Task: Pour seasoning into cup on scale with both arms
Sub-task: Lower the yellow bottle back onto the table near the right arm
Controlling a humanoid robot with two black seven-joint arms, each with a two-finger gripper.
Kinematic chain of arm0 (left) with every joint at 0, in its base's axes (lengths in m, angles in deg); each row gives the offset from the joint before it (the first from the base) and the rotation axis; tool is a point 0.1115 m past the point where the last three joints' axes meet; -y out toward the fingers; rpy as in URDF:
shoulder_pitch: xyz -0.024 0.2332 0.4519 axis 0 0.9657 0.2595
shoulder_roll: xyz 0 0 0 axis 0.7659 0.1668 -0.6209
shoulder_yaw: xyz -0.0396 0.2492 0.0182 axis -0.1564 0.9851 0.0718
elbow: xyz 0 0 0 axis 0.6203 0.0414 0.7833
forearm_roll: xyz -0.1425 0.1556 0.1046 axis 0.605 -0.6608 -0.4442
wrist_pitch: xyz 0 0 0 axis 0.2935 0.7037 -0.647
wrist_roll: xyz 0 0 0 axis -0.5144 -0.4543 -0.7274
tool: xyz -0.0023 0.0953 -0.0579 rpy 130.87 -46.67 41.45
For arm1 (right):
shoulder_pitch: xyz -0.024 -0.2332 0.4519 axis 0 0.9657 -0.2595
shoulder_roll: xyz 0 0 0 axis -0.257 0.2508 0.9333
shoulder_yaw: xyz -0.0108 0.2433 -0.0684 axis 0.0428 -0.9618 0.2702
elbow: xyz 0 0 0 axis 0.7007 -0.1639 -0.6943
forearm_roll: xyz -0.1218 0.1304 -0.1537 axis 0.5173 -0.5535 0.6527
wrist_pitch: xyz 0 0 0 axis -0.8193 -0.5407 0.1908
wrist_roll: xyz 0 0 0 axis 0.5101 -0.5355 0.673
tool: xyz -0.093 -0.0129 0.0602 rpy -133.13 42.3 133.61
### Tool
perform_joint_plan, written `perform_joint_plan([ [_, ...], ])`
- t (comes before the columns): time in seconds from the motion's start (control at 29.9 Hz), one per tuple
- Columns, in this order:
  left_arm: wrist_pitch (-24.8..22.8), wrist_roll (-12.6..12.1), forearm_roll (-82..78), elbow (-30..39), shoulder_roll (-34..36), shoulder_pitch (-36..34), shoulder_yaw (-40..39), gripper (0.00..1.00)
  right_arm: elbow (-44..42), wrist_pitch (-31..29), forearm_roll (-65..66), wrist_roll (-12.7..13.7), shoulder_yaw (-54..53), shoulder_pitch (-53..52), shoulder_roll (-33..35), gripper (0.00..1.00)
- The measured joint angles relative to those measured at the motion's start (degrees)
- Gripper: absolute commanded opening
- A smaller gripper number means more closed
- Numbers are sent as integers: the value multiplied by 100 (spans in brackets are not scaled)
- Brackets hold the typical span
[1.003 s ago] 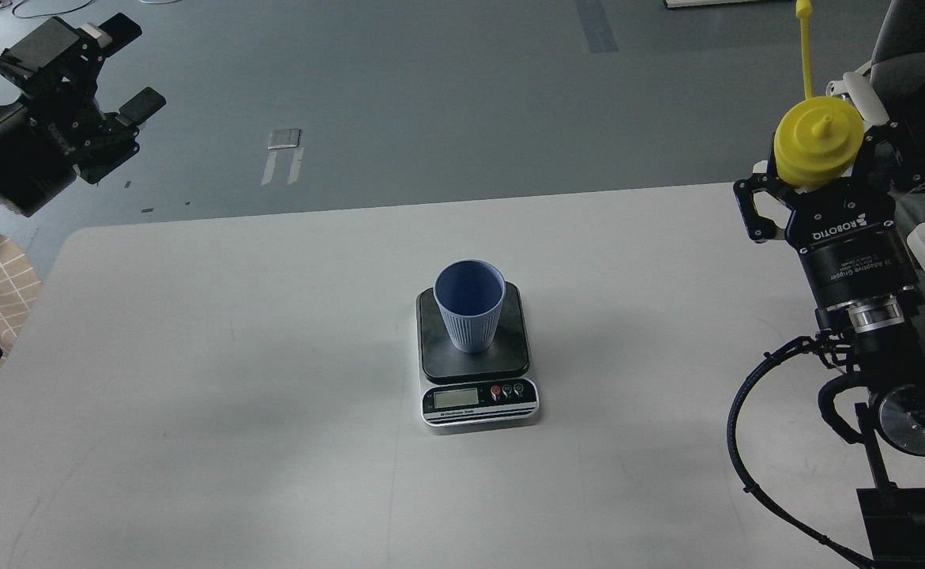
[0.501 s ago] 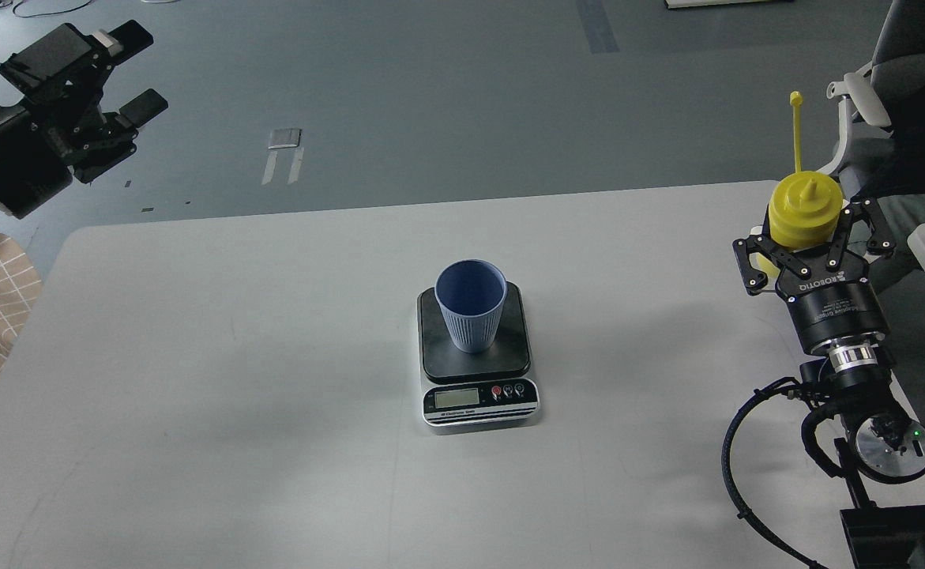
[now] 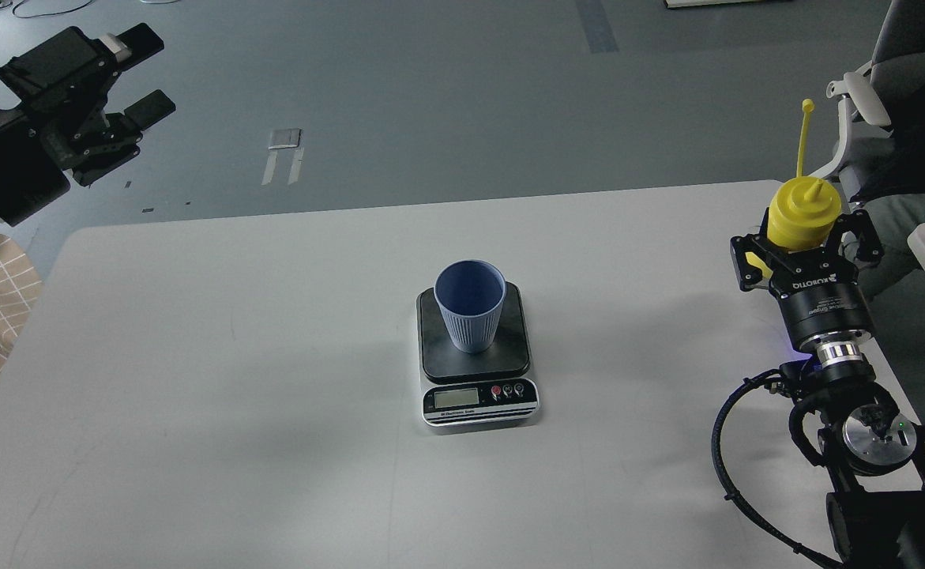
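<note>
Yellow seasoning bottle (image 3: 804,213): held upright at the table's right edge, toward the far right corner; its conical nozzle points up and its thin cap strap (image 3: 803,138) rises straight above it.
Right gripper (image 3: 803,245): clamped around the bottle's body below the shoulder, one finger on each side, with the ROBOTIQ marking facing the viewer.
Right arm (image 3: 849,395): seen along the right edge toward the near right corner, with a black cable looping out over the table.
Left gripper (image 3: 140,75): raised beyond the far left corner, off the table, fingers spread apart and holding nothing.
Cup (image 3: 470,306): light blue and ribbed, stood upright on the scale's dark platform near the table's centre.
Scale (image 3: 478,367): placed flat at the centre, display and buttons toward the near edge.
Table (image 3: 193,379): white surface left bare between the scale and all four edges, with wide room on both sides of the cup.
</note>
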Motion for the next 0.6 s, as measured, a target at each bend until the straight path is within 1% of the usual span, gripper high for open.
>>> perform_joint_plan([
  [0.3, 35, 0, 0, 215, 149, 2, 0, 98, -292, 0, -191, 15, -142, -33, -3, 4],
  [0.6, 36, 0, 0, 232, 172, 2, -6, 98, -496, 1, -192, 57, -129, 46, -4, 5],
])
